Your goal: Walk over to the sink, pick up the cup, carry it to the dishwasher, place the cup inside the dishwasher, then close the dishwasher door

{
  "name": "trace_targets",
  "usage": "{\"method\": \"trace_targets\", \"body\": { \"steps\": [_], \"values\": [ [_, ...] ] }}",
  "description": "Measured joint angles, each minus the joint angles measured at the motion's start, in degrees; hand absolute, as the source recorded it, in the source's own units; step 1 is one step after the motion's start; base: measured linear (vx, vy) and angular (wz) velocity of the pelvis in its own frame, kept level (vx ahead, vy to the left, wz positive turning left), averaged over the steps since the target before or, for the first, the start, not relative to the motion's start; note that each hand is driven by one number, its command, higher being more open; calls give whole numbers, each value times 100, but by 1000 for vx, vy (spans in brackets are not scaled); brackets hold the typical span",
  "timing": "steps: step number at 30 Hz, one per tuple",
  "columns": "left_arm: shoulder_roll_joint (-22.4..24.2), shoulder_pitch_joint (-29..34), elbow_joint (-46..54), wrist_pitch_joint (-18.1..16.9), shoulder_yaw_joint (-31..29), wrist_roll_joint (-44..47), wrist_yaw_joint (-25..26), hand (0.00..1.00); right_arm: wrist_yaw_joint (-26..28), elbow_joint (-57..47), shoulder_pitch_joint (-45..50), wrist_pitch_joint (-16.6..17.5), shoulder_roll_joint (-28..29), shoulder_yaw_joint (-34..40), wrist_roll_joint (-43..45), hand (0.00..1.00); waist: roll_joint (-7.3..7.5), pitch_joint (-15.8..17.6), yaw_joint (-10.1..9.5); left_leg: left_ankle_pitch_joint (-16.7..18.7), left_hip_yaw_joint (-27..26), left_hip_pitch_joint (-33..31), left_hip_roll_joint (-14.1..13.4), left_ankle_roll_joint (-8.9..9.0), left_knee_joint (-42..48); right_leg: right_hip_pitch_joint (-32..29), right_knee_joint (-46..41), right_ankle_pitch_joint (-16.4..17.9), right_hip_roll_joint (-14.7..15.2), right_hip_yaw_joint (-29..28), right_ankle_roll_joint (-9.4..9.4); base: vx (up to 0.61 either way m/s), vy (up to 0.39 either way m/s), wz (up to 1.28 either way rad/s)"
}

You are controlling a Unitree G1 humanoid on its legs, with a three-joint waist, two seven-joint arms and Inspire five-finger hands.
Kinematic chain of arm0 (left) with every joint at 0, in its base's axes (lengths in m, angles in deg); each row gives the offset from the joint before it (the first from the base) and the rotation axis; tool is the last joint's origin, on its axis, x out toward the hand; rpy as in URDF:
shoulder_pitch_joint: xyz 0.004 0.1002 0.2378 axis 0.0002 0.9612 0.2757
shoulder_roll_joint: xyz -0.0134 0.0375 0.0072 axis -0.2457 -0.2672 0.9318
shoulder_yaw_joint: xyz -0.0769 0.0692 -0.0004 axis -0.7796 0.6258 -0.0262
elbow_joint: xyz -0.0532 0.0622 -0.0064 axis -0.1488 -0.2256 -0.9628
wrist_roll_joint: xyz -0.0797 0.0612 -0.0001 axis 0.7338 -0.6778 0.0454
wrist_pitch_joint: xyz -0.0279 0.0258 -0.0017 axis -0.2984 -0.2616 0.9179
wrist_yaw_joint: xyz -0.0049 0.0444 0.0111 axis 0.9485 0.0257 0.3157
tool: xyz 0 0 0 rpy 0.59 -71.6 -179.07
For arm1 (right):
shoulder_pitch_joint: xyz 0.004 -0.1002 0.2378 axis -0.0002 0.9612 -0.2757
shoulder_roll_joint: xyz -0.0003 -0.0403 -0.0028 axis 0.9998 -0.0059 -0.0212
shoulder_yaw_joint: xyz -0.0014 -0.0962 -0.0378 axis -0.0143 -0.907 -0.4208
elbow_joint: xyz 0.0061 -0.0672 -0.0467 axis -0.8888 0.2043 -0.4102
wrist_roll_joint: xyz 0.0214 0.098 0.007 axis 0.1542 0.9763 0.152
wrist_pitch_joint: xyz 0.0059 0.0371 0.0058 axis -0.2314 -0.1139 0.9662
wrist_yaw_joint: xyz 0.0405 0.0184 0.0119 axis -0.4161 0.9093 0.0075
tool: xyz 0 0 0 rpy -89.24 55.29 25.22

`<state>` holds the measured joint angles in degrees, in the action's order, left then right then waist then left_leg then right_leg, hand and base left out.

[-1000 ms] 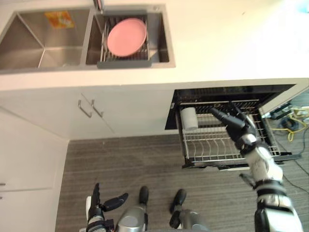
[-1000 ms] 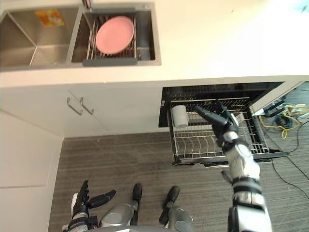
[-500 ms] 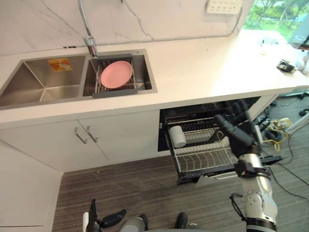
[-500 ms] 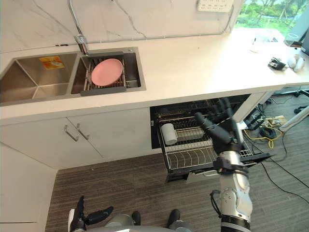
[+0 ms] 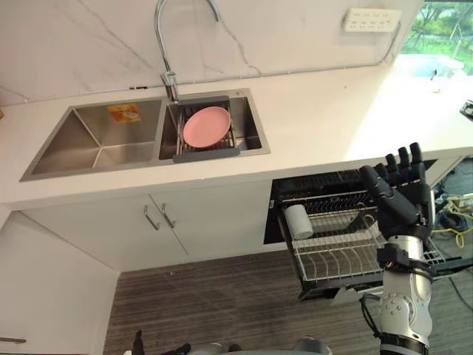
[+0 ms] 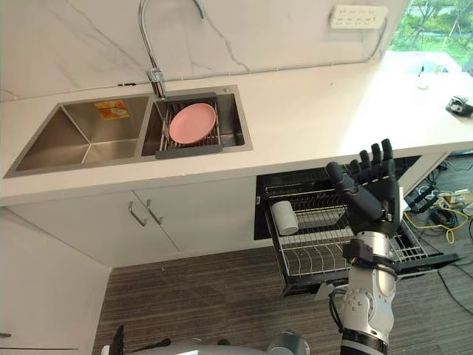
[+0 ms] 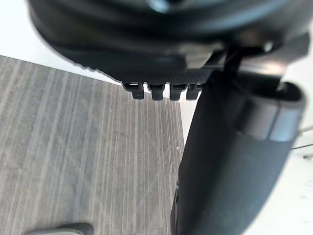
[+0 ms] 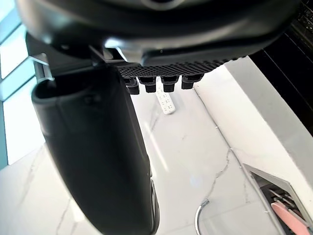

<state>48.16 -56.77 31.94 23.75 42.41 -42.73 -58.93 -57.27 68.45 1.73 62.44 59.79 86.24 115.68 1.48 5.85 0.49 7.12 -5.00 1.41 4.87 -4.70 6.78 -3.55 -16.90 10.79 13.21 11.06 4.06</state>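
Observation:
A white cup (image 5: 299, 221) lies on its side in the back left corner of the wire rack (image 5: 355, 255), which is pulled out of the open dishwasher under the counter. My right hand (image 5: 401, 198) is raised in front of the rack's right part, open, fingers straight up, holding nothing and clear of the cup. The right wrist view shows its thumb (image 8: 93, 147) against the marble wall. My left hand (image 7: 161, 68) hangs low over the grey floor, open and empty.
A double steel sink (image 5: 96, 140) is set in the white counter (image 5: 325, 126) to the left, with a pink plate (image 5: 206, 126) in a drain rack and a tall faucet (image 5: 171, 44). White cupboard doors (image 5: 159, 217) stand beside the dishwasher.
The camera has tilted up, so the wall and faucet now show. My right hand has swung from pointing at the rack to fingers upright. The cup has stayed in the rack.

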Motion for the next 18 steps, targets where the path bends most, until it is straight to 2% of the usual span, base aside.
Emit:
{"method": "trace_targets", "body": {
  "steps": [1,2,3,4,7,14,18],
  "values": [
    [-21,-66,0,40,-3,12,-3,100,-23,-17,-1,20,-9,24,3,100,8,-5,73,-3,180,-35,-67,5,35,172,396,-32,-307,-284,-35,189,-149,80],
    [-28,-87,-1,59,-3,14,-7,100,-29,-38,3,20,-15,36,3,100,11,-8,100,3,264,-44,-81,16,58,267,536,-101,-383,-378,-61,167,-134,56],
    [-25,-95,5,68,-3,15,-16,100,-30,-92,3,22,-34,42,8,100,19,-15,100,25,310,-24,-112,52,59,368,594,-228,-431,-453,57,201,-117,28],
    [-20,-92,4,73,-3,14,-33,100,-22,-137,3,22,-39,43,10,100,15,-18,60,33,314,33,-158,68,44,417,562,-228,-473,-451,58,170,-83,15],
    [-21,-72,0,111,-2,18,-98,100,-22,-163,5,23,-44,53,24,100,13,-24,43,37,315,293,-214,76,57,741,610,-228,-515,-444,57,134,-72,8],
    [-28,-115,-5,96,-10,10,-267,100,35,-166,105,30,-51,39,30,100,-4,-41,43,123,283,513,-275,227,214,999,616,-253,-566,-624,53,67,-9,-3],
    [-6,-118,-10,95,3,5,-263,100,44,-167,274,31,-5,-20,-10,100,-65,-147,43,127,286,548,-302,238,365,1129,655,-385,-577,-709,47,66,9,-4]
  ]
}}
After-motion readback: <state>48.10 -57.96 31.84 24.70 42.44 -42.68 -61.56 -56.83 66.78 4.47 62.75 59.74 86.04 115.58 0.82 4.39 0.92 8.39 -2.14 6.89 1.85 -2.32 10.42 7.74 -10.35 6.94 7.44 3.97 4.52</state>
